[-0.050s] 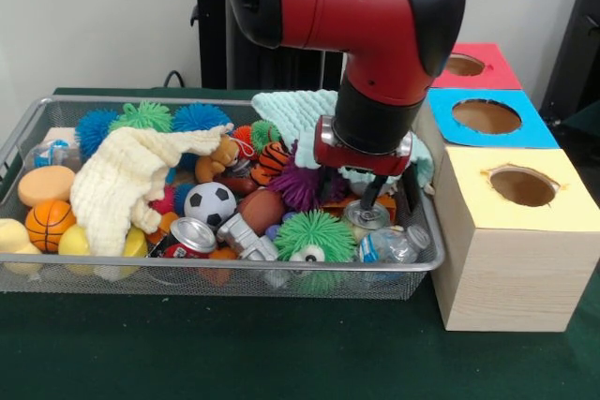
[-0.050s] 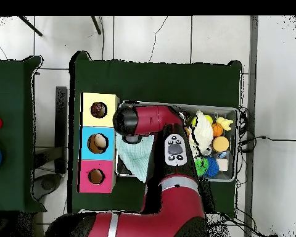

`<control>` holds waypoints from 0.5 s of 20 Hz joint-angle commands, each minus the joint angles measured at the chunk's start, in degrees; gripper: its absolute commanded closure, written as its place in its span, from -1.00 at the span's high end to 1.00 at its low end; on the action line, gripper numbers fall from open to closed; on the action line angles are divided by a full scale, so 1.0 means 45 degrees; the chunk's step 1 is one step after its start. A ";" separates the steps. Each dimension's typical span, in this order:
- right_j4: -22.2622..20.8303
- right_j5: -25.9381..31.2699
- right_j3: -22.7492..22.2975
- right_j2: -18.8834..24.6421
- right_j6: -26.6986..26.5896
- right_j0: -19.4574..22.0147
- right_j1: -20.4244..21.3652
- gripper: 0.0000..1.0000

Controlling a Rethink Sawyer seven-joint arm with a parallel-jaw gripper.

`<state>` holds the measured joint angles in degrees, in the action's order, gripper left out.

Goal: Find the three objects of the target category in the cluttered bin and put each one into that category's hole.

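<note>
Directly below tool [image 1: 386, 201], silver can [image 1: 366, 216], touching

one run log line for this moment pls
phase: reaching into bin | pincer: open, down over silver can at bin's box-side end | wire bin: cluttered | boxes: yellow, blue, red

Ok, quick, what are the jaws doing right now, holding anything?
Gripper: down in the wire bin, jaws spread open, one finger on top of a can's lid; not closed on it yet, holding nothing.
</note>
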<state>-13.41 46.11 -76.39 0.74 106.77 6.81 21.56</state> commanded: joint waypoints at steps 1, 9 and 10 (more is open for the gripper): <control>0.0463 -0.0737 -0.1011 0.0967 0.1369 -0.0087 -0.0457 1.00; 0.0753 -0.0929 -0.1063 0.1055 0.1436 -0.0029 -0.0618 1.00; 0.0784 -0.0892 -0.0923 0.1052 0.1462 -0.0056 -0.0685 1.00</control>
<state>-12.27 46.10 -76.53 0.74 106.77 6.43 21.52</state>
